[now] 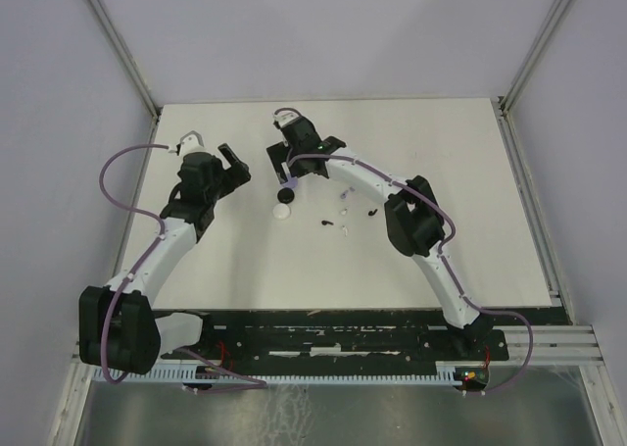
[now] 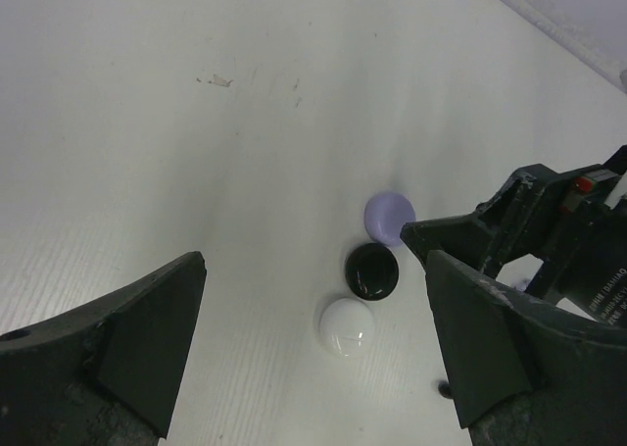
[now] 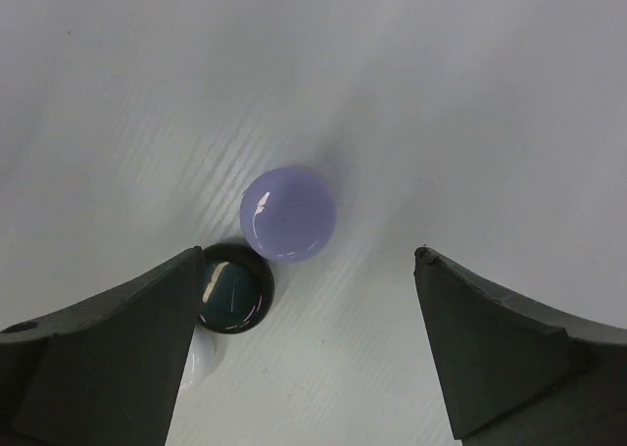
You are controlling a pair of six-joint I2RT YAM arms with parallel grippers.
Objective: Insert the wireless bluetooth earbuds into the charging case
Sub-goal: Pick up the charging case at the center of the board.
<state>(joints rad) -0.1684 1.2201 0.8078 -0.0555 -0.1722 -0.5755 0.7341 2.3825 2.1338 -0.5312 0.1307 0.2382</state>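
Three pucks sit in a close row on the worktop — lilac puck, black puck, white puck — while the earbuds lie scattered, black and pale, just right of the row on the near side of the right forearm, none in a puck. Our right hand hangs over the lilac puck, fingers spread wide on either side of it and touching nothing. Our left hand — also released and holding nothing — hovers left of the row, and from its view the right hand's dark body crowds the row's far side.
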